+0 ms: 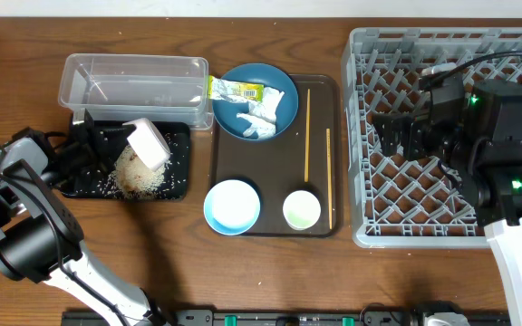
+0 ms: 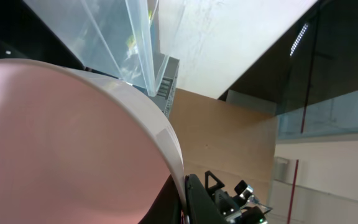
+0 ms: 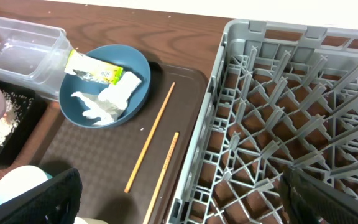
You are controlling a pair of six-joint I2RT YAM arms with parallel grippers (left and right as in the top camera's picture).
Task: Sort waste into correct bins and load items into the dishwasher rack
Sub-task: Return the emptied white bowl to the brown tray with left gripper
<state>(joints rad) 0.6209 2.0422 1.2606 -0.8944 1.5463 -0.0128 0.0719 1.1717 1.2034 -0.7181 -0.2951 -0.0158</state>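
1. Left gripper (image 1: 116, 143) clamped on a round white bowl (image 1: 149, 145), tipped over a shallow black rectangular tray (image 1: 176, 136); loose white rice-like scraps (image 1: 139, 177) heaped beneath the bowl.
2. Clear plastic rectangular tub (image 1: 134, 60) just behind that tray.
3. On a dark brown serving tray (image 1: 275, 172), well apart from both grippers: large dark blue plate (image 1: 280, 84) carrying a yellow-green printed wrapper (image 1: 236, 90) and crumpled white tissue (image 1: 259, 119); light blue bowl (image 1: 232, 206); small pale green cup (image 1: 302, 210); two thin wooden chopsticks (image 1: 307, 136).
4. Right gripper (image 1: 390, 134), fingers spread wide, above a large grey plastic lattice rack (image 1: 515, 54).

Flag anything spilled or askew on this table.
Loose rice grains lie scattered across the black tray, under the tipped white bowl in the left hand. The snack wrapper hangs over the blue plate's rim.
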